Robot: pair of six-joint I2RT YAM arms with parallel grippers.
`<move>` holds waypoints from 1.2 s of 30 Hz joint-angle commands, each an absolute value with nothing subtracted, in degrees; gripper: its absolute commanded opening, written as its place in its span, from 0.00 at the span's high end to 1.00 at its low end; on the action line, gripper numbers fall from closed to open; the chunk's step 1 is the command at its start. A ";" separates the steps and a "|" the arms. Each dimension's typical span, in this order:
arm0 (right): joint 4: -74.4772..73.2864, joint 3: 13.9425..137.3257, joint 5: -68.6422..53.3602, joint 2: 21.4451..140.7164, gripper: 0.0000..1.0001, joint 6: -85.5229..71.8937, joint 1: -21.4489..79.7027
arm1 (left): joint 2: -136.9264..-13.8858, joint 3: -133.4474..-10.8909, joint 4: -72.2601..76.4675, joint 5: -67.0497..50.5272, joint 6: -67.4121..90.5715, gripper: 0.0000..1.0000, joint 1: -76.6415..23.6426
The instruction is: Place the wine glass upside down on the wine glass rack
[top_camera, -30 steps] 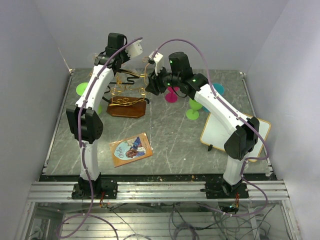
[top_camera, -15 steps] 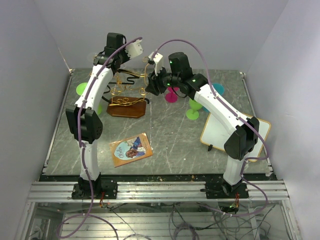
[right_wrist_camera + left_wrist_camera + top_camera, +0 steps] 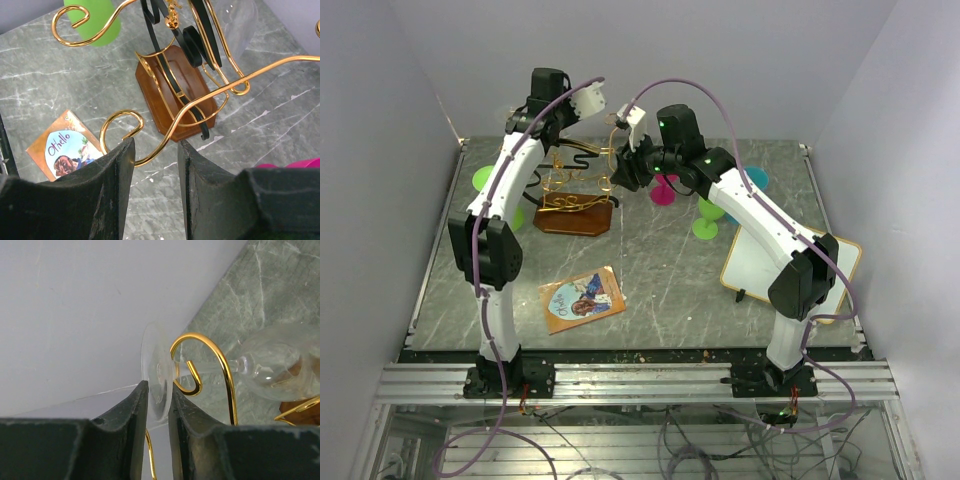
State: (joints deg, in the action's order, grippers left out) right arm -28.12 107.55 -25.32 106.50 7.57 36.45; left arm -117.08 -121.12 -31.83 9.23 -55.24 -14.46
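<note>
The gold wire wine glass rack (image 3: 576, 186) stands on its brown wooden base (image 3: 575, 218) at the back left. My left gripper (image 3: 159, 390) is above it (image 3: 582, 100), opening around the foot of a clear wine glass (image 3: 157, 371). The glass's stem lies in a curled gold hook (image 3: 222, 360), with the bowl (image 3: 280, 362) beyond it. My right gripper (image 3: 156, 145) is open at the rack's right side (image 3: 620, 152). A scroll-tipped gold arm (image 3: 197, 105) runs between its jaws, against the left finger. The base (image 3: 182, 92) and glass bowl (image 3: 235, 22) show in the right wrist view.
Coloured goblets stand around: a green one (image 3: 480, 178) at far left, a magenta one (image 3: 663, 190), another green one (image 3: 705, 226) and a teal one (image 3: 756, 178) to the right. An Othello card (image 3: 582, 298) lies in front. A white board (image 3: 775, 262) lies at right.
My left gripper at the glass has shifted very slightly left. The right arm and the rack have not visibly moved.
</note>
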 commanded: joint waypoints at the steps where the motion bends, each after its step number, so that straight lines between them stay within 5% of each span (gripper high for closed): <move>1: -31.15 106.74 -25.66 106.00 0.60 8.27 36.42 | -114.41 -118.74 -31.06 7.49 -55.48 0.67 -13.97; 36: -31.44 107.23 -26.03 106.52 0.61 8.35 36.55 | -109.71 -113.12 -29.40 8.46 -55.87 0.52 -13.28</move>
State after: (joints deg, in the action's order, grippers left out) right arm -28.36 107.55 -26.15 106.52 7.77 36.45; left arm -112.22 -114.08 -27.33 8.73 -55.75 -13.85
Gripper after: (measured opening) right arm 0.395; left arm 0.470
